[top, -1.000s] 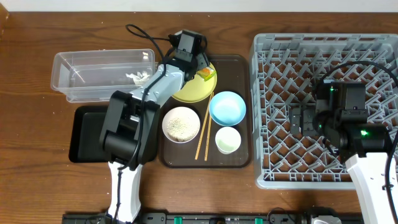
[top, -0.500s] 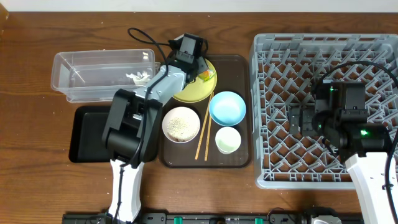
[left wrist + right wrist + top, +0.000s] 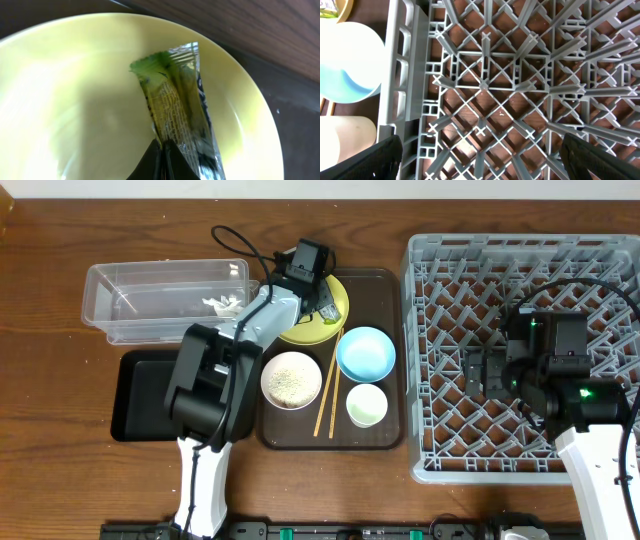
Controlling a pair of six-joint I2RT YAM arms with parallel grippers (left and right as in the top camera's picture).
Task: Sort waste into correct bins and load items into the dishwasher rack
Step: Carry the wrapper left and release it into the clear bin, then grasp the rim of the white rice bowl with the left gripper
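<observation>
My left gripper [image 3: 162, 148] is shut on the near end of the yellow-green snack wrapper [image 3: 179, 100], which lies on the round yellow plate [image 3: 75, 95]. From overhead, the left gripper [image 3: 319, 296] covers most of the wrapper at the plate's [image 3: 298, 330] right. My right gripper [image 3: 482, 160] hangs open over the lattice floor of the grey dishwasher rack [image 3: 485, 85], with nothing between its fingers. In the overhead view the right gripper [image 3: 474, 370] is above the rack's [image 3: 520, 255] left-centre part.
The brown serving tray [image 3: 388, 435] also carries a white bowl of rice [image 3: 291, 378], wooden chopsticks [image 3: 327, 395], a light-blue bowl [image 3: 365, 352] and a pale cup [image 3: 367, 405]. A clear tub [image 3: 150, 285] holding white tissue [image 3: 220, 304] and a black tray [image 3: 135, 395] lie to the left.
The left gripper's jaws have closed onto the wrapper and it has shifted slightly toward the near side over the plate. The right arm has not moved.
</observation>
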